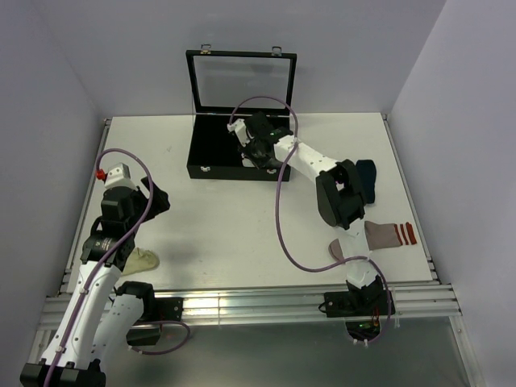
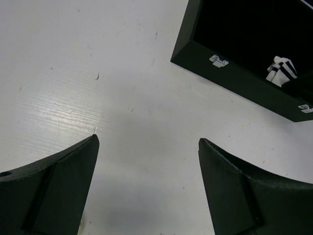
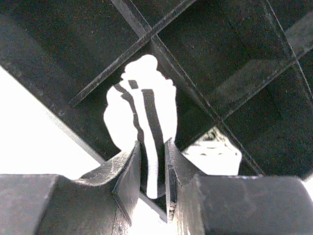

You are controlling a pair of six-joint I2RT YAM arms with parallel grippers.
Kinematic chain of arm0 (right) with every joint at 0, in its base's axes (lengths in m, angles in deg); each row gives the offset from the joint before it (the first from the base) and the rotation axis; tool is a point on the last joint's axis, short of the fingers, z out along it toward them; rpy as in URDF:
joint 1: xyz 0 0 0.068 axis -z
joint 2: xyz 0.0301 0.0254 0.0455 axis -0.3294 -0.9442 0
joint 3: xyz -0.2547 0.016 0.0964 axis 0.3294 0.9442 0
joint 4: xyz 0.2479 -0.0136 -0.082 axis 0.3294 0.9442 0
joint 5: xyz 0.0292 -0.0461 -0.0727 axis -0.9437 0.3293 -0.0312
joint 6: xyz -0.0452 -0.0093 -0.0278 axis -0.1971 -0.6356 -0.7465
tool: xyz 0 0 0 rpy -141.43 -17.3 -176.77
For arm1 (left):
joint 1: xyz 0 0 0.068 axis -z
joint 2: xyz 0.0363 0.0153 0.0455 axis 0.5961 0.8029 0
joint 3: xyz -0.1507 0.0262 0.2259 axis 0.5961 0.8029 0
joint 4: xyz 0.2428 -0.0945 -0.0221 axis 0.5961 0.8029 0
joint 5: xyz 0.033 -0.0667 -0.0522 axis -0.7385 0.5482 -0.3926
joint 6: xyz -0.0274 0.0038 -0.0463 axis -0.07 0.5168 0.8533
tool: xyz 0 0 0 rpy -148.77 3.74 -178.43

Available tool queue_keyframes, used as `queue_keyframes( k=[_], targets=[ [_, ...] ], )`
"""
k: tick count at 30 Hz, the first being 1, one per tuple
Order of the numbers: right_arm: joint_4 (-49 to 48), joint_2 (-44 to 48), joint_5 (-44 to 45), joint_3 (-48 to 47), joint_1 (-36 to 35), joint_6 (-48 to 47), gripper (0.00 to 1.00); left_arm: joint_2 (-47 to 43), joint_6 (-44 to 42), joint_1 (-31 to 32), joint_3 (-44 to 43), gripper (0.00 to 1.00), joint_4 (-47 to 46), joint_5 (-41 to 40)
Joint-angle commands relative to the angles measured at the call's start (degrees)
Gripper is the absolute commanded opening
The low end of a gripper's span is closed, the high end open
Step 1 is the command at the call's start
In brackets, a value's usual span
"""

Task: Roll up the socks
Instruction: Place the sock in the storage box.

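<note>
Closest in, at the bottom of the right wrist view, my right gripper [image 3: 152, 171] is pinched tight on the white sock [image 3: 142, 107]. Both fingers press its bunched fabric, and its black stripes run up from between them. That sock rises to the middle of the frame against the dark dividers of the black case [image 3: 146, 39]; I cannot tell whether it touches the bottom of a compartment. To the lower right of it lies a second pale bundle [image 3: 215, 152], too blurred to identify.

At the bottom of the left wrist view, my left gripper [image 2: 146, 188] stands wide open and holds nothing, with bare white table [image 2: 122, 98] between the fingers. The case sits in that frame's upper right, the white sock showing just inside its front wall.

From above, a cream sock [image 1: 143, 260] lies at lower left beside my left arm. At lower right a grey sock [image 1: 387, 235] with reddish cuff stripes lies flat, and a navy sock [image 1: 367, 181] lies just above it, partly behind my right arm. Farthest, at upper centre, the case stands with its lid raised.
</note>
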Motion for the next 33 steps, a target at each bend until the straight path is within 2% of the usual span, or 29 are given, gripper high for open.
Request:
queue_keyframes(
  k=[1,9,18,33],
  targets=[
    [13.46,1.71,2.86,-4.16,-0.64,2.19,0.00,-0.16,-0.60,0.03,0.16,0.88,-1.63,-1.25],
    [16.12,-0.49,3.39,-6.45,-0.82,2.37,0.00,0.19,-0.60,0.29,0.25,0.88,-1.72,-1.33],
    [16.47,-7.07,1.72,-13.91,-1.61,3.07,0.00,0.37,-0.51,0.56,0.16,0.88,-1.63,-1.42],
    [3.64,-9.10,-3.99,-9.97,-1.70,8.69,0.00,0.19,-0.43,0.73,0.16,0.88,-1.54,-1.60]
  ],
)
